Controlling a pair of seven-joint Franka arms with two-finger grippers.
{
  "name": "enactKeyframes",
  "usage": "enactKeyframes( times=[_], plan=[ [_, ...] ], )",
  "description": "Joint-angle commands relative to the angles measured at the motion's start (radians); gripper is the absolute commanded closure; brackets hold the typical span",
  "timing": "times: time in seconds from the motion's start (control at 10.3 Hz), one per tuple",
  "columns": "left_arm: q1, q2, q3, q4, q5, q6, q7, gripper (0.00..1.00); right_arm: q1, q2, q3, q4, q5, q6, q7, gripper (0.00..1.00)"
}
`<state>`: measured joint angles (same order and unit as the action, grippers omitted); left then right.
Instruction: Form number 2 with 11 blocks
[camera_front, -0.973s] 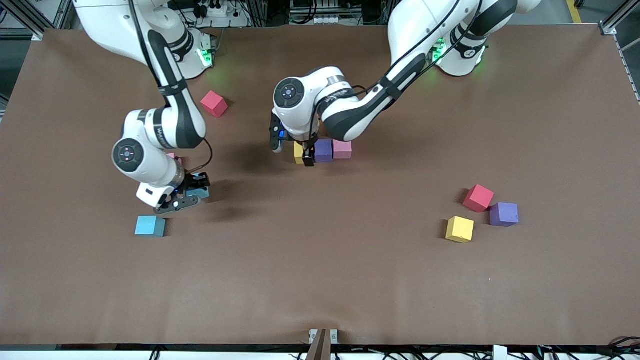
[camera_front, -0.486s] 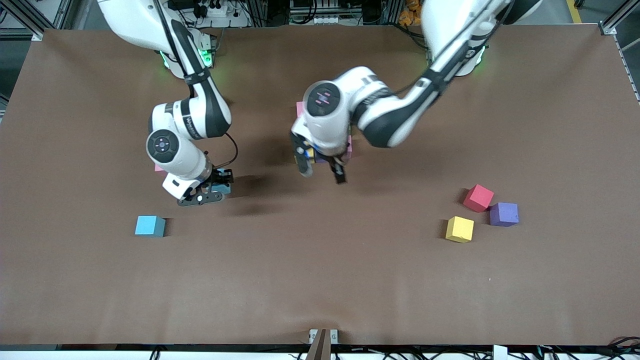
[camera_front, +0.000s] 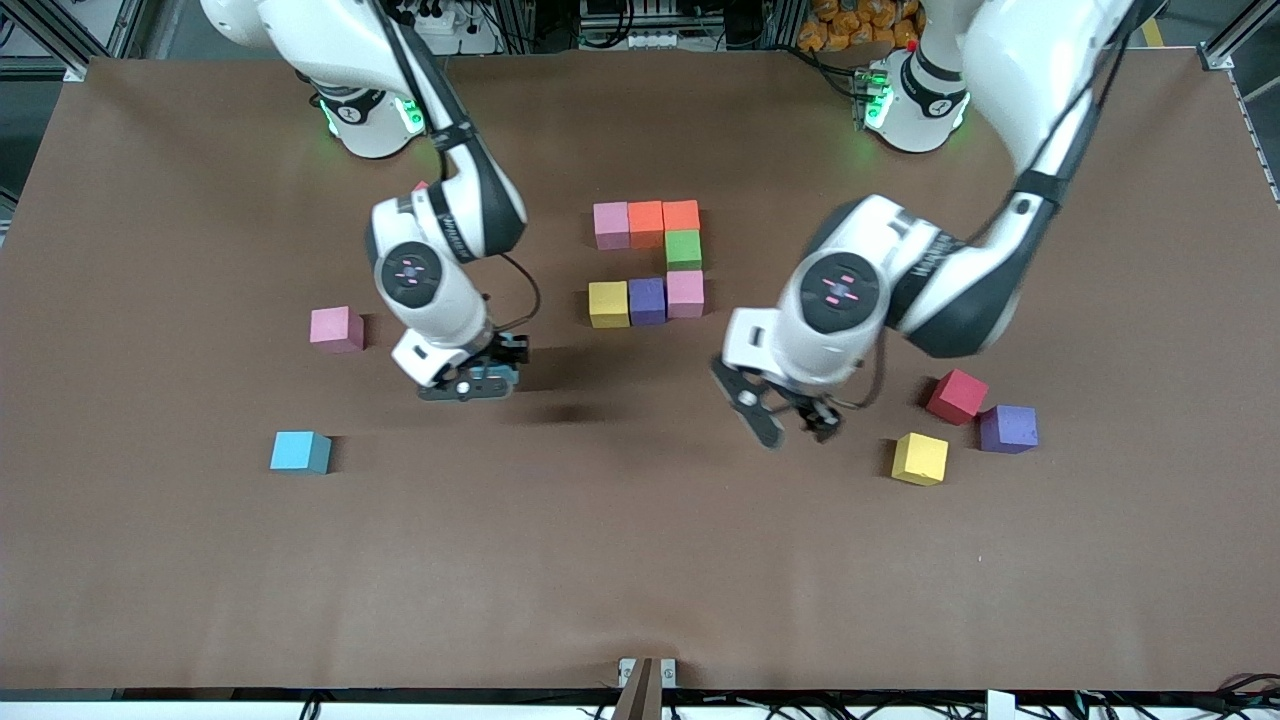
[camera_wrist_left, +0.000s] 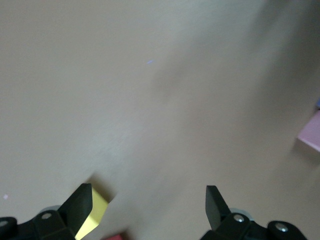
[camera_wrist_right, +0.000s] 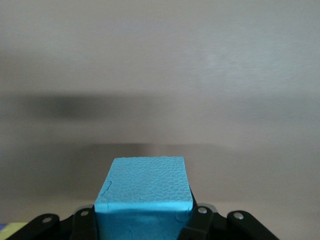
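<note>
**A blue block is carried while seven blocks sit in the number shape**

A light blue block (camera_wrist_right: 144, 192) is held tight in the right gripper (camera_front: 478, 383). The gripper is up in the air, over bare table (camera_front: 600, 560), close to the yellow end of the block shape. The block is pinched from both sides by the fingers (camera_wrist_right: 200, 222).

The left gripper (camera_front: 790, 417) is held wide, with nothing in it. It is over bare table too, near the loose yellow block (camera_front: 919, 458). Two black fingertips (camera_wrist_left: 215, 202) are seen far apart in the left wrist view, with a bit of yellow block beside one of them.

Part of the number 2 (camera_front: 648, 263) is laid in the middle of the table. Seven blocks are in it. A pink block (camera_front: 611, 224), an orange block (camera_front: 646, 222) and a second orange block (camera_front: 681, 215) are set in a row, touching. A green block (camera_front: 683, 249) is set under the last one, nearer the camera. Under that, a row is made of a pink cube (camera_front: 685, 293), a purple block (camera_front: 647, 300) and a yellow cube (camera_front: 608, 304).

Other blocks are left loose. A red block (camera_front: 956, 395) and a purple cube (camera_front: 1007, 428) are touching at a corner at the left arm's end, with the loose yellow block just beside them. A loose pink block (camera_front: 336, 328) and a blue cube (camera_front: 300, 451) are lying at the right arm's end.
</note>
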<state>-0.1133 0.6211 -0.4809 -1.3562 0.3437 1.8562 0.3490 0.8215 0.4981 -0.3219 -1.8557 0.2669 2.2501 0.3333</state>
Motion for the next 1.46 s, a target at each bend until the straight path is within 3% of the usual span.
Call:
enactKeyframes(
  times=[0.0,0.1,0.29,0.49,0.58,0.88,1.36],
  plan=[
    [0.113,-0.055,0.002,-0.020,0.008,-0.012,-0.001,0.00,-0.015,0.147,0.015,0.235,0.151,-0.122,0.030,1.00],
    [0.132,-0.057,0.004,-0.014,0.008,-0.011,-0.002,0.00,-0.005,0.184,0.017,0.281,0.187,-0.124,0.030,1.00],
    [0.130,-0.058,0.037,-0.004,0.046,-0.008,-0.010,0.00,0.028,0.256,0.023,0.352,0.186,-0.124,0.030,1.00],
    [0.171,-0.057,0.102,0.000,0.026,-0.002,-0.012,0.00,0.088,0.315,0.023,0.397,0.178,-0.124,0.042,1.00],
    [0.187,-0.052,0.102,0.000,0.014,0.003,-0.024,0.00,0.106,0.335,0.023,0.408,0.173,-0.121,0.053,1.00],
    [0.193,-0.025,0.113,-0.003,0.012,0.011,-0.261,0.00,0.145,0.341,0.023,0.408,0.059,-0.112,0.009,1.00],
    [0.198,0.031,0.116,-0.009,-0.005,0.093,-0.395,0.00,0.156,0.313,0.024,0.385,0.063,-0.126,0.110,1.00]
  ],
)
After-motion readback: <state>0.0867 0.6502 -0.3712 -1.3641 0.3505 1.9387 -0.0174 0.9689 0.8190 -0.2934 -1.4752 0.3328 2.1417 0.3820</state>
